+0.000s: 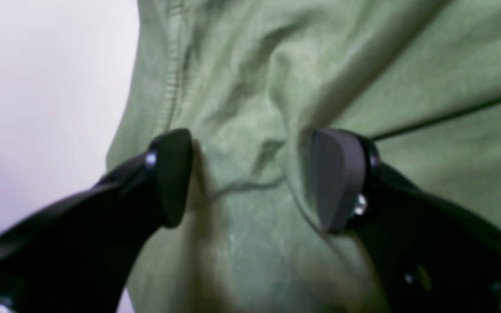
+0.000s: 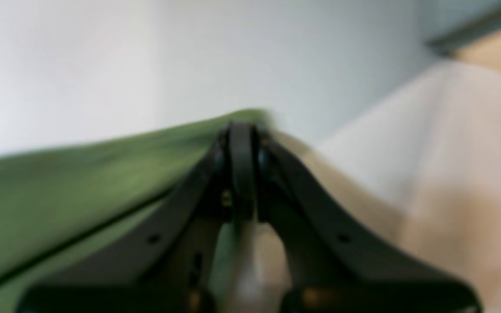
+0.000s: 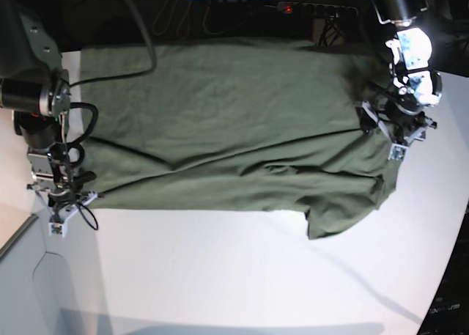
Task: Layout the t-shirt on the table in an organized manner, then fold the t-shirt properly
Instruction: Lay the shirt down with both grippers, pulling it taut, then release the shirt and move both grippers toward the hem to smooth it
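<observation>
Cloth fills my left wrist view: the t-shirt lies bunched and creased under my left claw, whose two pads stand wide apart with a ridge of fabric rising between them. Nothing is pinched there yet, and I cannot tell whether the pads touch the cloth. A stitched hem runs down at the upper left, with the white table beside it. To do this well, I judge I should close on the ridge itself and near the hem, so that I take one clean edge and not a loose wad.

Blur softens my right wrist view, yet my right claw is plainly closed tight, its pads together on the edge of the green t-shirt, which runs off taut to the left. I judge that this hold should stay firm and low, giving the other side something to pull against.

From the base view, the t-shirt is spread across the far half of the table, mostly flat, with long slack creases across its middle and a sleeve hanging toward the near side. My right claw grips one end and my left claw sits over the other. Once both hold, a gentle outward stretch should take the creases out; too hard a pull may drag the whole shirt.
</observation>
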You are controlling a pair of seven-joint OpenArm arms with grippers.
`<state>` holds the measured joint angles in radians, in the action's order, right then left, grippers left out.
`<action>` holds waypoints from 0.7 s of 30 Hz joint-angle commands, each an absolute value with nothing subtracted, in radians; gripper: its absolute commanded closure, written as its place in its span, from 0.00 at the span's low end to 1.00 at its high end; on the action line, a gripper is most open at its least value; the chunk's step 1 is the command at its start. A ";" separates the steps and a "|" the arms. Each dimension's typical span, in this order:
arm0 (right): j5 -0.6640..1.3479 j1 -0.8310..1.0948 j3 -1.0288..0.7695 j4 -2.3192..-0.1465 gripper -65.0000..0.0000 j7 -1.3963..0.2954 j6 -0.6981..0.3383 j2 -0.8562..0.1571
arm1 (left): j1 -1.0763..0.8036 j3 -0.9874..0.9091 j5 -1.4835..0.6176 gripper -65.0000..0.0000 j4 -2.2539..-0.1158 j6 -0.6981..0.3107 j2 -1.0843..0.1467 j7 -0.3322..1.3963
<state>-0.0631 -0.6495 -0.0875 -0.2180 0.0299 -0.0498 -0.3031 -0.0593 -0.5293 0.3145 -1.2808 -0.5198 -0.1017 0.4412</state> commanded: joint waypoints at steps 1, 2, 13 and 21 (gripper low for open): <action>-0.058 -0.682 -0.090 -0.232 1.00 0.096 -0.033 -0.318 | -0.048 -0.530 0.320 0.36 -1.317 -0.512 -0.108 0.430; -0.058 -0.680 -0.091 -0.232 1.00 0.125 -0.033 -0.321 | -0.048 -0.530 0.320 0.36 -1.331 -0.512 -0.107 0.430; -0.054 -0.720 -0.093 -0.232 1.00 0.189 -0.035 -0.317 | 0.030 -0.486 0.328 0.36 -1.483 -0.512 -0.074 0.432; -0.054 -0.674 -0.093 -0.251 1.00 0.194 -0.036 -0.325 | 0.156 -0.375 0.329 0.36 -1.196 -0.512 -0.111 0.432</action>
<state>-0.0601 -0.6468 -0.0906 -0.2333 0.1665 -0.0463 -0.3103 0.1226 -0.3725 0.3382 -1.1786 -0.5247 -0.0933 0.4538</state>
